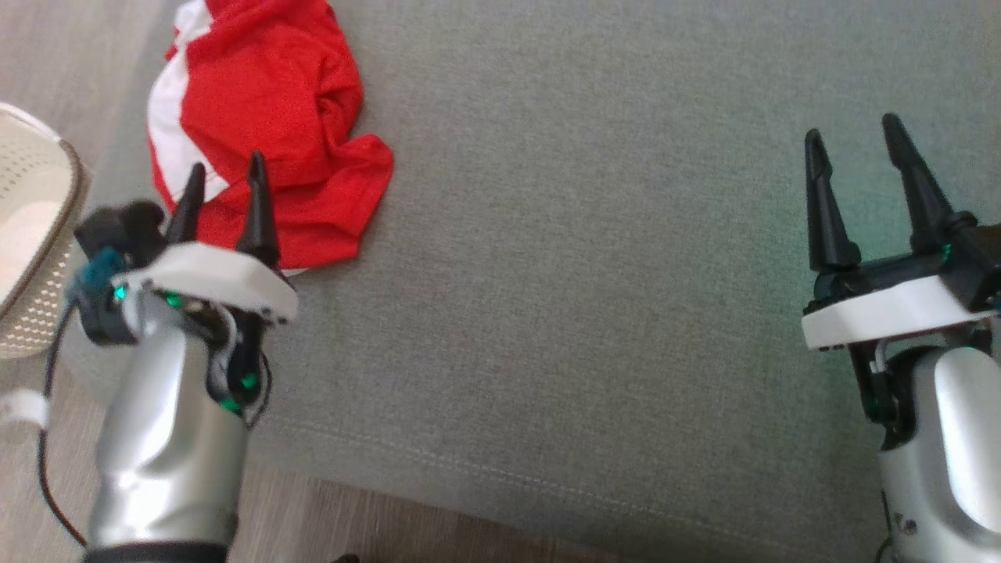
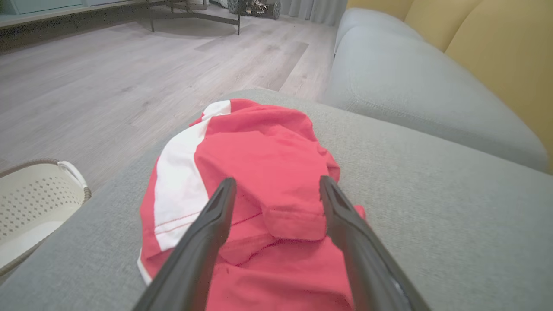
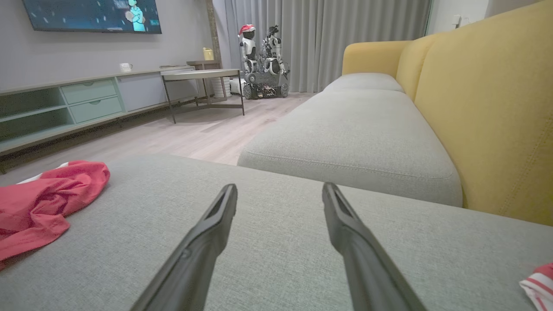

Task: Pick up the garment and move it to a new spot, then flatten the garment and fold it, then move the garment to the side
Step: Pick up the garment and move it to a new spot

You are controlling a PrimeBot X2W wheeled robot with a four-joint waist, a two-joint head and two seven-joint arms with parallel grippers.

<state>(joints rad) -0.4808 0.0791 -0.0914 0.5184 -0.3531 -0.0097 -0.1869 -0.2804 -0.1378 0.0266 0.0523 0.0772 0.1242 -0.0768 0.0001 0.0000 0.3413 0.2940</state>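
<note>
A crumpled red garment with a white stripe (image 1: 266,133) lies at the far left of the grey sofa cushion (image 1: 594,258). My left gripper (image 1: 227,176) hovers open over its near edge, nothing between the fingers. The left wrist view has the garment (image 2: 255,172) bunched right under and ahead of the open left gripper (image 2: 276,185). Far to the right, my right gripper (image 1: 852,141) stands open above bare cushion. Its wrist view has the open gripper (image 3: 278,190) over the cushion, with the garment (image 3: 43,198) off at the left.
A cream perforated basket (image 1: 31,234) stands on the wood floor just left of the cushion. A second grey seat (image 3: 358,129) and the yellow sofa back (image 3: 488,108) lie beyond. A red-and-white striped cloth edge (image 3: 538,285) shows at the cushion's right.
</note>
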